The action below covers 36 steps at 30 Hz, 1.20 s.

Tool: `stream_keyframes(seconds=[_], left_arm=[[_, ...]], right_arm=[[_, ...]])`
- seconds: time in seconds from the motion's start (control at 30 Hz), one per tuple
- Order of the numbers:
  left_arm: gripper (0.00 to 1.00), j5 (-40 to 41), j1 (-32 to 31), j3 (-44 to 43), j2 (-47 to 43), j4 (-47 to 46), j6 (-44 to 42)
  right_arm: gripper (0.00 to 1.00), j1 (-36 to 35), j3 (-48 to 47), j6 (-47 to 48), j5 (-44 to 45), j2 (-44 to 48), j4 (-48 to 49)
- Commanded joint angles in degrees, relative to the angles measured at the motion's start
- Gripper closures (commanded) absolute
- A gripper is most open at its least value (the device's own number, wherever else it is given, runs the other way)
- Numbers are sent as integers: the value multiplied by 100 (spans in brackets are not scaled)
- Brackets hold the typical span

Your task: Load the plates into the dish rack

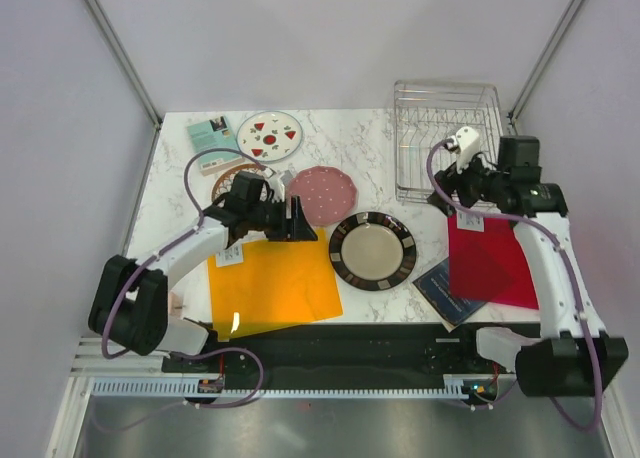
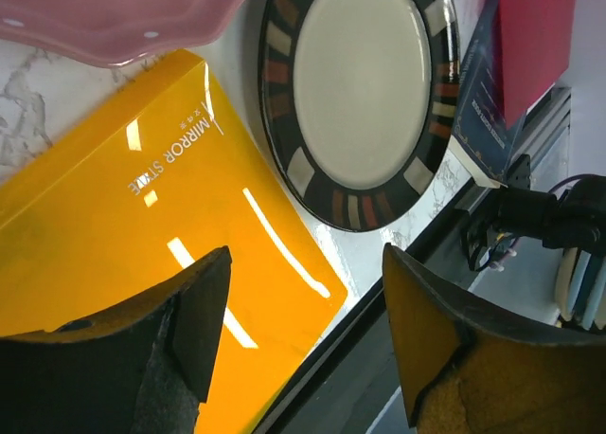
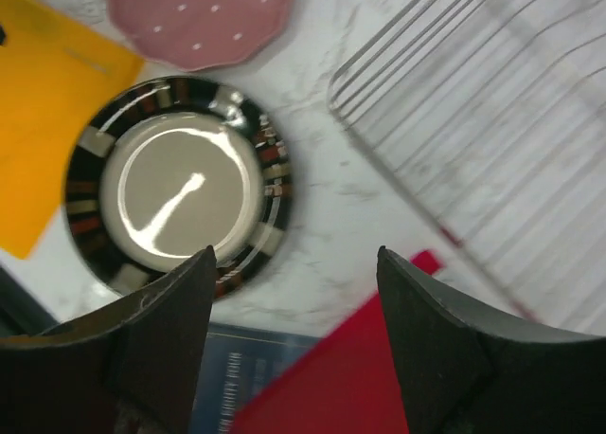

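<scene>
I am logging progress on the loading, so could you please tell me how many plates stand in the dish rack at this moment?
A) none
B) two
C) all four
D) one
A: the dish rack shows only bare wires, while the dark-rimmed plate, the pink dotted plate, the white plate with red and green shapes and the lattice plate all lie on the marble table.

Backdrop: white marble-veined tabletop (image 1: 360, 143) boxed in by plain pale walls (image 1: 330, 38) on three sides, a grey metal strut (image 1: 114, 48) slanting up at each back corner. Near edge: black rail (image 1: 350, 353), white slotted cable duct (image 1: 300, 386), then grey floor (image 1: 330, 428). Light soft, even.
</scene>
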<state>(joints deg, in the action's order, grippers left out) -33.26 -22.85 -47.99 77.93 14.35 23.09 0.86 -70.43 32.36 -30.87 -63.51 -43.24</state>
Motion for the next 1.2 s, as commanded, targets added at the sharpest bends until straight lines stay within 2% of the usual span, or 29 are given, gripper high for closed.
stream_keyframes(seconds=[0.0, 0.17, 0.43, 0.6, 0.67, 0.7, 0.8, 0.87, 0.97, 1.17], left_arm=[[29, -321, -114, -166, 590, -775, 740], [31, -427, -246, -342, 1382, -1100, 837], [34, -454, -597, -694, 2419, -1233, 890], [36, -410, -782, -1063, 2990, -1233, 890], [41, -445, -800, -1107, 3079, -1224, 899], [55, -497, -800, -1108, 3088, -1215, 890], [83, -550, -782, -941, 2930, -961, 636], [86, -550, -747, -713, 2711, -821, 486], [97, -533, -660, -388, 2482, -802, 310], [98, -612, -571, -193, 2402, -899, 178]], right_arm=[[25, -7, 731, -2285, -1122, -663, -371], [23, -42, 1647, -3086, -982, -417, 763], [23, -42, 2525, -3631, -1263, -646, 1362], [20, -42, 2964, -4307, -859, -698, 1810], [21, -42, 3079, -4457, -851, -620, 2065], [21, -42, 3175, -4510, -815, -602, 2118], [20, -42, 3185, -4554, -718, -601, 2136], [20, -42, 3202, -4545, -727, -654, 2145], [19, -42, 3247, -4563, -692, -917, 2189], [20, -42, 3246, -4405, -613, -1497, 2206]])
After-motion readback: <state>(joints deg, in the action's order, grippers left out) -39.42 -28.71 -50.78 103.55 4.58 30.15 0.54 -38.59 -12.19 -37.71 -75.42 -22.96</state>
